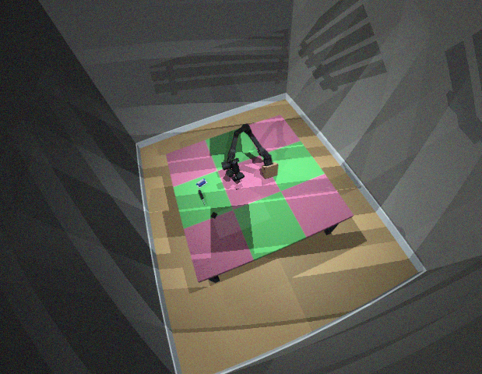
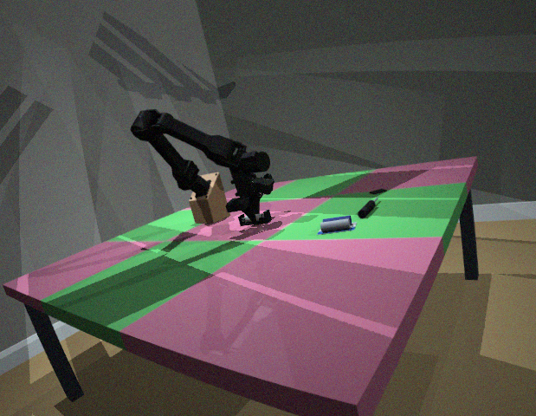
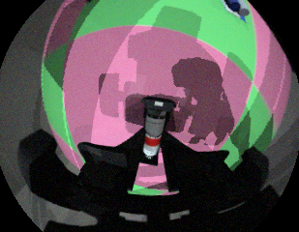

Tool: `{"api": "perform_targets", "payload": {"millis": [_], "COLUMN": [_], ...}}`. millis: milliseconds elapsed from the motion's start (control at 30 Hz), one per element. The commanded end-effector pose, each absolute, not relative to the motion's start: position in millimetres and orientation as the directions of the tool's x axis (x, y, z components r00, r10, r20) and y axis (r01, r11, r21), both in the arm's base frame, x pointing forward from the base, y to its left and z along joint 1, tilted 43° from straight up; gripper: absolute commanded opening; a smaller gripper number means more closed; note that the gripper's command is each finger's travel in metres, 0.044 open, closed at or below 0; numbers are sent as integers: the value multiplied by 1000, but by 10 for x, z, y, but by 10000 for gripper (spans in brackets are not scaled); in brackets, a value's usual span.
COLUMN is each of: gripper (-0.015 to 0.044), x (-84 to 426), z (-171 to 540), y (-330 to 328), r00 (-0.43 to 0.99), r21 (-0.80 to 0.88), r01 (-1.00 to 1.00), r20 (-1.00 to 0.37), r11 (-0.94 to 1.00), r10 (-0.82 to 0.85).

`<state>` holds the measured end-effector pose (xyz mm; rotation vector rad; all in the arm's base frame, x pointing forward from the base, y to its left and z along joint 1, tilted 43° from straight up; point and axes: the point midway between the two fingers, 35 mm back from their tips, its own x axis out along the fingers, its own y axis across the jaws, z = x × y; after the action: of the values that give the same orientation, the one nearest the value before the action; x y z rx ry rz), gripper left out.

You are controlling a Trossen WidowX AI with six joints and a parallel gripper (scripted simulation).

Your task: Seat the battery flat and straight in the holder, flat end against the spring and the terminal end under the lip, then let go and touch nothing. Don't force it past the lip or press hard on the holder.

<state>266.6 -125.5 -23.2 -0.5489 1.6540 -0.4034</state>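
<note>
One pink-and-green table point(image 1: 313, 201) point(image 2: 259, 313) point(image 3: 86, 97) is carrying everything, and the black arm point(image 1: 233, 146) point(image 2: 191, 139) is reaching down over it, its base standing by a wooden block point(image 1: 269, 171) point(image 2: 218, 201). A blue-and-grey cylinder point(image 1: 201, 183) point(image 2: 335, 224) point(image 3: 234, 6) and a black-handled tool point(image 1: 200, 195) point(image 2: 366, 209) are lying well apart from the work.

The fingers point(image 1: 236, 177) point(image 2: 255, 217) are clamping the battery point(image 3: 156, 127) across its body. Below them, the black holder point(image 2: 267, 217) point(image 3: 159, 103) is sitting low at the table; the battery is lying lengthwise between its ends, though whether it is resting on the bottom I cannot tell. Its red band and pale end are pointing toward the wrist camera's lower edge. Spring and lip are too small to tell apart.

The step in hand, as I am judging it, is the final seating. Good work here is meaning a light grip, the flat end easing back against the spring first, then the terminal end lowering and sliding under the lip. If that end is catching, backing off and levelling is beating pushing. Once it is lying straight, the fingers should be opening evenly and rising straight up, brushing neither battery nor holder.
</note>
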Motion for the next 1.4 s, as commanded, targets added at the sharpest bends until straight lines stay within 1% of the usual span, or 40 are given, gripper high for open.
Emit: {"api": "perform_targets", "payload": {"millis": [0,500,633,1067,1167,1367], "gripper": [76,76,177,177,256,413], "x": [2722,2726,2726,2718,2744,2783], "z": [-234,-236,-236,-130,-51,360], "y": [-1254,-1254,-1254,-1153,-1070,-691], "r00": [-95,-103,-103,-107,-105,-106], "r21": [-554,-556,-556,-555,-555,-552], "r01": [-117,-117,-117,-124,-130,-124], "r20": [-820,-818,-818,-816,-816,-819], "r11": [824,823,823,822,822,824], "r10": [-565,-566,-566,-568,-568,-564]}}
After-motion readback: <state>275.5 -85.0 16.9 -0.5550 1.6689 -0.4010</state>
